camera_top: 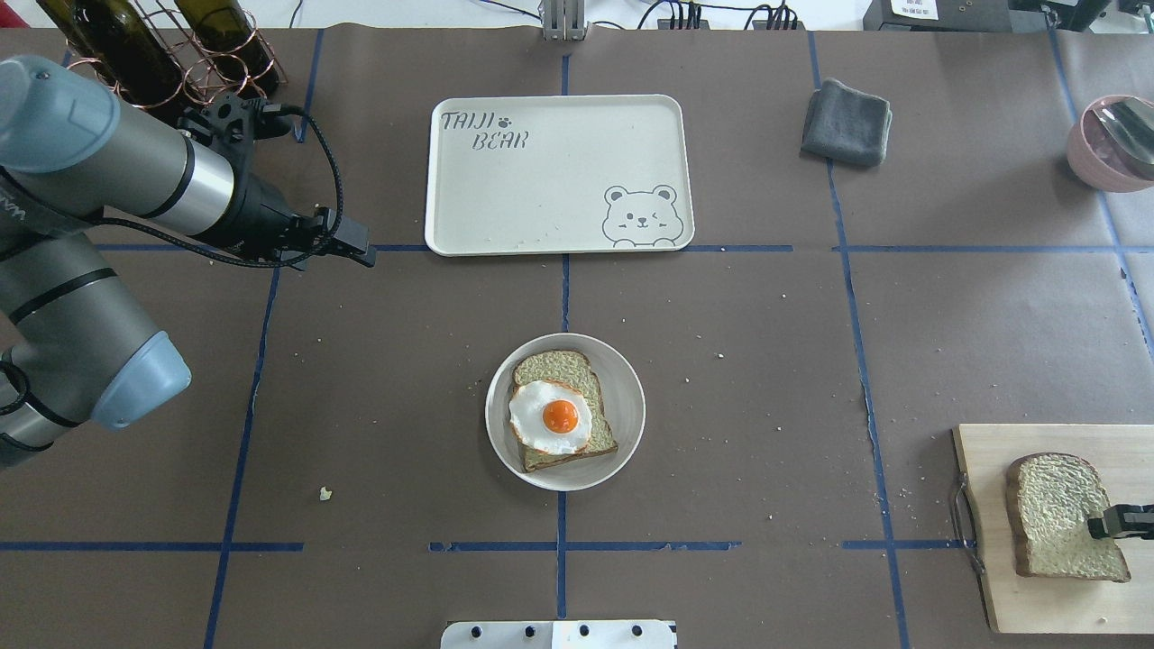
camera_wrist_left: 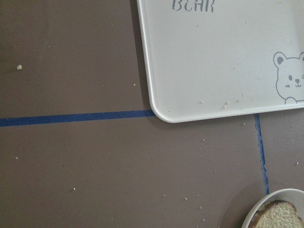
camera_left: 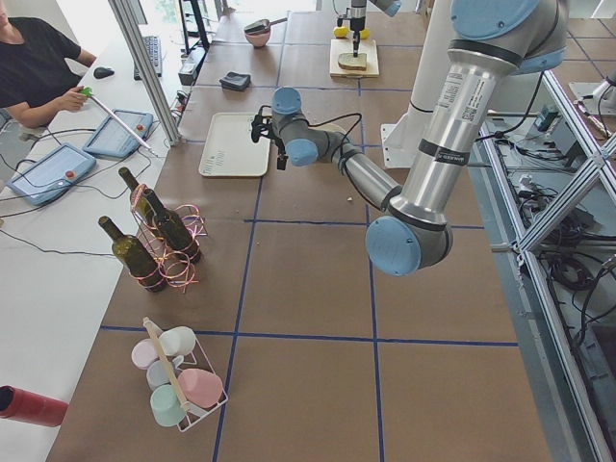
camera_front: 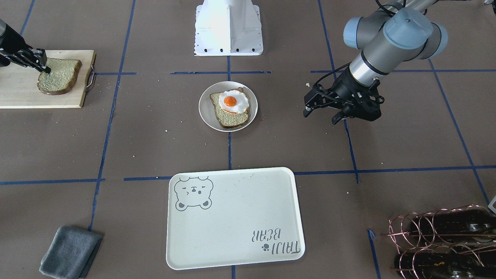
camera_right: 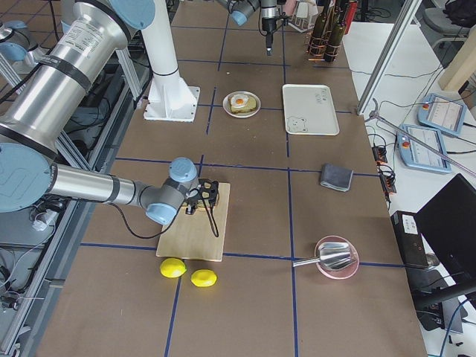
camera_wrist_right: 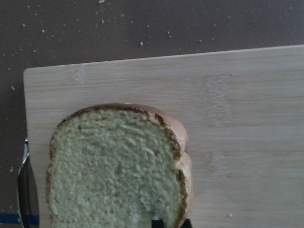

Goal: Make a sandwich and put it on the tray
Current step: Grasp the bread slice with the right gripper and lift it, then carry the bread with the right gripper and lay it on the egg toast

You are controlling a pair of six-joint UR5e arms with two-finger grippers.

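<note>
A small off-white plate (camera_front: 205, 116) (camera_top: 631, 397) at the table's middle holds one bread slice with a fried egg (camera_front: 232, 102) (camera_top: 552, 416) on top. A second bread slice (camera_front: 58, 75) (camera_top: 1059, 514) (camera_wrist_right: 114, 171) lies on the wooden cutting board (camera_front: 19, 89) (camera_top: 992, 469). My right gripper (camera_front: 44, 69) (camera_top: 1104, 525) is closed on that slice's crust edge. The cream bear tray (camera_front: 232, 224) (camera_top: 541, 180) (camera_wrist_left: 213, 61) is bare. My left gripper (camera_front: 321, 116) (camera_top: 365, 254) hovers open and empty to the left of the tray and the plate.
A grey folded cloth (camera_front: 69, 252) (camera_top: 847, 122) lies beside the tray. A copper wire rack with wine bottles (camera_front: 445, 240) (camera_top: 162, 54) stands behind my left arm. A pink bowl (camera_top: 1113, 144) sits far right. Two lemons (camera_right: 172, 268) lie by the board.
</note>
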